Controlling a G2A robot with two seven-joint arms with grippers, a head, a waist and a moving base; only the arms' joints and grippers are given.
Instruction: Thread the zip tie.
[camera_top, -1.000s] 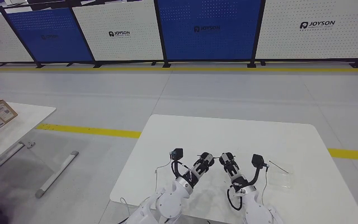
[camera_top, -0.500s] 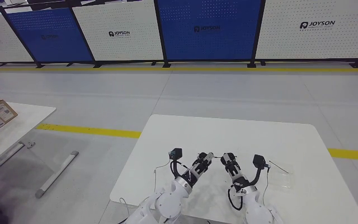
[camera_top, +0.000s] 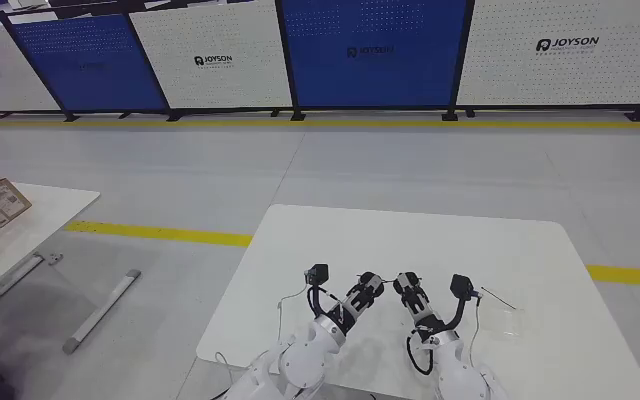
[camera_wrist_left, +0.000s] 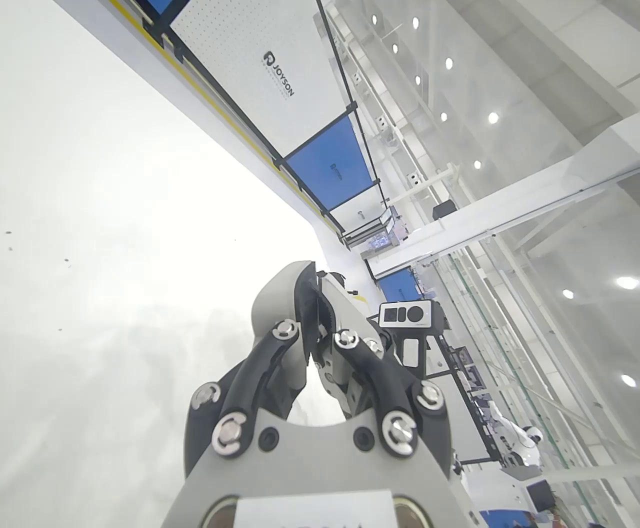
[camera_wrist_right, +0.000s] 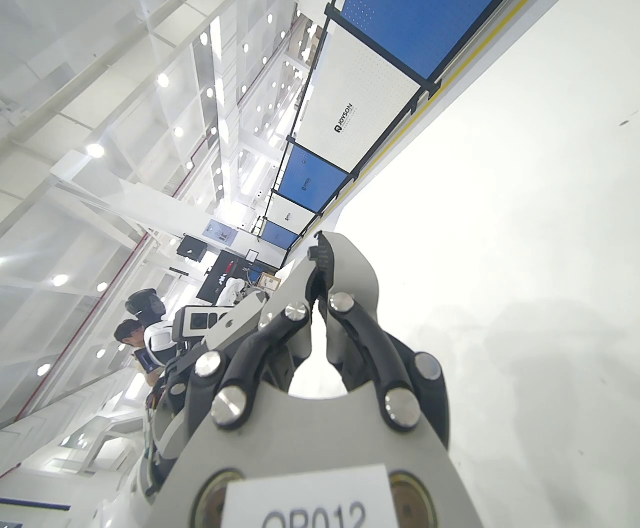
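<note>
Both arms rest at the near edge of the white table (camera_top: 420, 235), wrists angled toward each other. My left gripper (camera_top: 373, 281) is shut, its fingertips (camera_wrist_left: 300, 280) pressed together. My right gripper (camera_top: 400, 282) is also shut, and its fingertips (camera_wrist_right: 345, 260) meet just a short gap from the left one. Both hold a thin dark strip that runs between them. A thin black zip tie (camera_top: 497, 297) lies on the table beside the right arm. The left wrist view shows the right gripper (camera_wrist_left: 345, 295) close behind the left fingertips.
A clear plastic bag (camera_top: 508, 321) lies near the table's right front. The table's far half is bare. Another white table (camera_top: 40, 215) stands to the left across the floor. Blue and white panels (camera_top: 370, 50) line the back.
Both grippers moved slightly apart half a second ago and have come back to about where they were. Both stayed shut.
</note>
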